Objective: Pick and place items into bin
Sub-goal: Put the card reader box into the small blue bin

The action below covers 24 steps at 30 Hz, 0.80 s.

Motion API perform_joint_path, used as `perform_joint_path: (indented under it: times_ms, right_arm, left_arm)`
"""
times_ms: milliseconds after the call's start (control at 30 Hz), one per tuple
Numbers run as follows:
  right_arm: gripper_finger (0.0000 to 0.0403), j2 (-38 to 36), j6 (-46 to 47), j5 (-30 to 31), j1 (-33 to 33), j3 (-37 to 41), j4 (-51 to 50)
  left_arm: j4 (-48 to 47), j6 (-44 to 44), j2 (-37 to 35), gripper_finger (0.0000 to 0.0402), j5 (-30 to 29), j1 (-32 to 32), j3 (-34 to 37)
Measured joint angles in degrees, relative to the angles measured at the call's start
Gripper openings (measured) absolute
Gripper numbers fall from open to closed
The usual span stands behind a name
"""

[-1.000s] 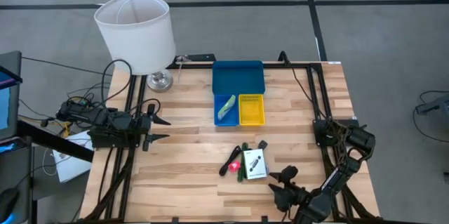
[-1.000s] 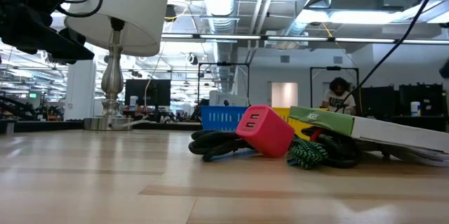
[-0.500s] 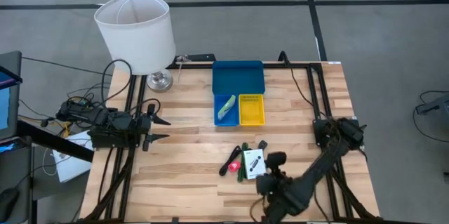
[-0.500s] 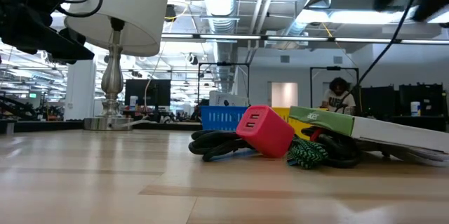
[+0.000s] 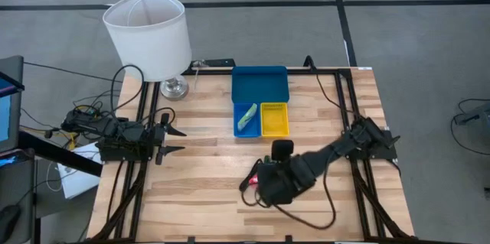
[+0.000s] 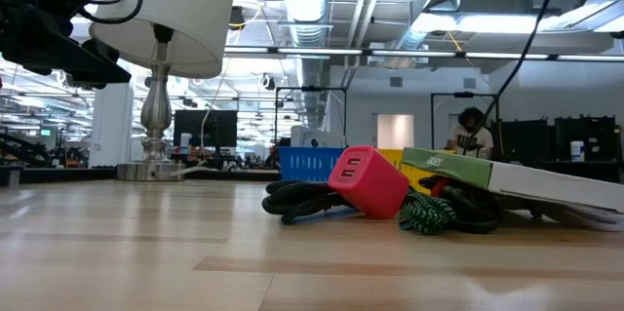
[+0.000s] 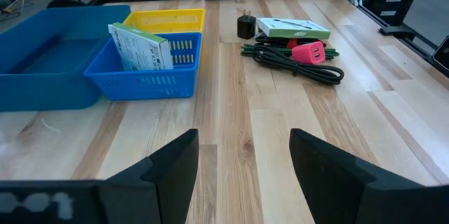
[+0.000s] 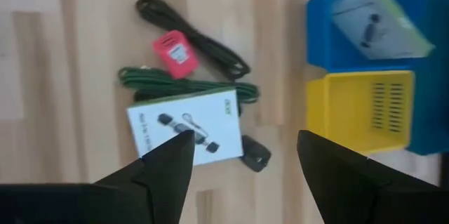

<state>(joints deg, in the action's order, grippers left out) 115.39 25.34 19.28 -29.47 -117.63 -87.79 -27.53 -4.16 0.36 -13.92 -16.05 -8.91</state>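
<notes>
The right gripper (image 5: 269, 185), jaws wide and empty, hovers over the white card (image 8: 188, 127), bin (image 5: 260, 85) at twelve o'clock.

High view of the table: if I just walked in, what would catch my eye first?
Probably the big white lampshade standing at the table's far left corner, then the bright tray set of blue and yellow compartments near the far edge. Nearer the front, the right gripper hovers open over a small heap of items: a pink charger, a white box and dark cables.
</notes>
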Motion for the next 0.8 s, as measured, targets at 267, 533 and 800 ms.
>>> perform_joint_path:
  times_ms: [267, 533, 800]
  right_arm:
    - [0.0249, -0.7, -12.4, -9.1, 5.9, -0.2, 0.5]
    - [0.0249, -9.4, -22.1, -18.9, 13.9, 8.0, 8.9]
    - [0.0249, -23.1, -27.4, -33.7, 23.2, 29.8, 24.7]
  left_arm:
    - [0.0, 0.0, 0.0, 0.0212, 0.0, 0.0, 0.0]
    - [0.0, 0.0, 0.0, 0.0212, 0.0, 0.0, 0.0]
    - [0.0, 0.0, 0.0, 0.0212, 0.0, 0.0, 0.0]
